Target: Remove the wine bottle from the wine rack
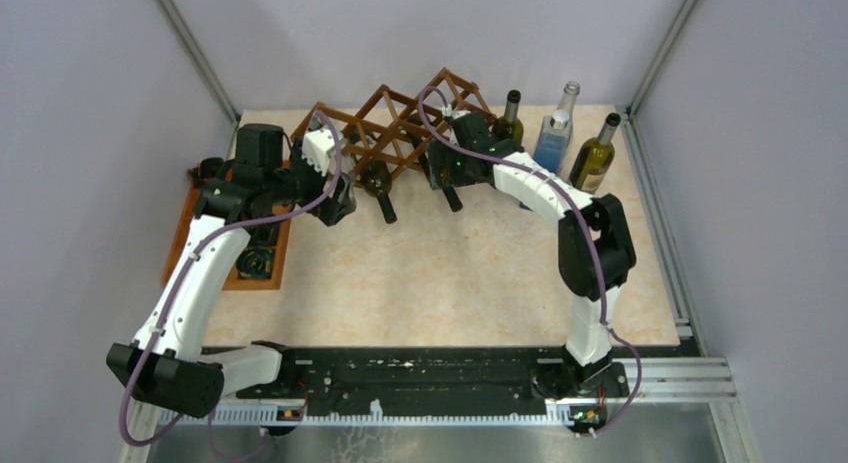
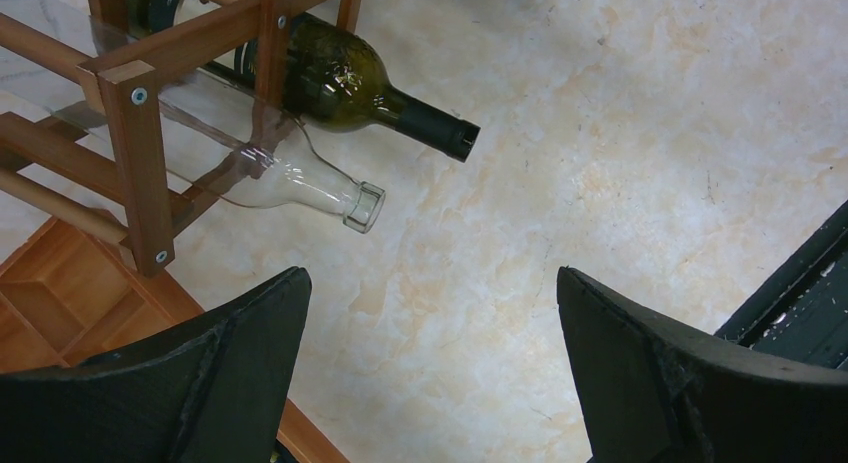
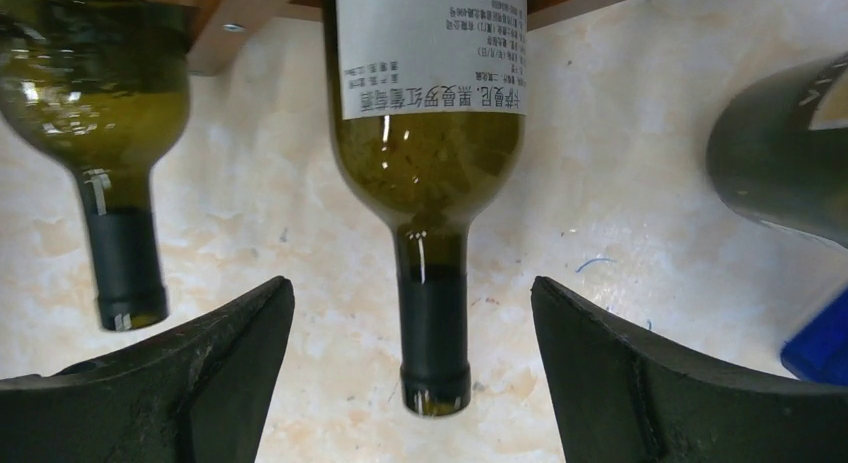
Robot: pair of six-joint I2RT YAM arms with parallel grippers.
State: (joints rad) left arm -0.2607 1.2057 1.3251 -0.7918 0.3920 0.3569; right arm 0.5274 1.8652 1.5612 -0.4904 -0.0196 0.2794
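Hovering spread wide, the right gripper brackets the capped neck of the wine bottle; neither finger touches the glass. The bottle lies neck-forward in the wine rack, label toward the wrist camera, body under the wooden bars. A 2nd green bottle lies just left of it in the rack. The left gripper is also released and empty, over the table near a clear bottle at the rack's left end. An orange-brown tray sits beside that end. 4 bottles stand upright right of the rack.
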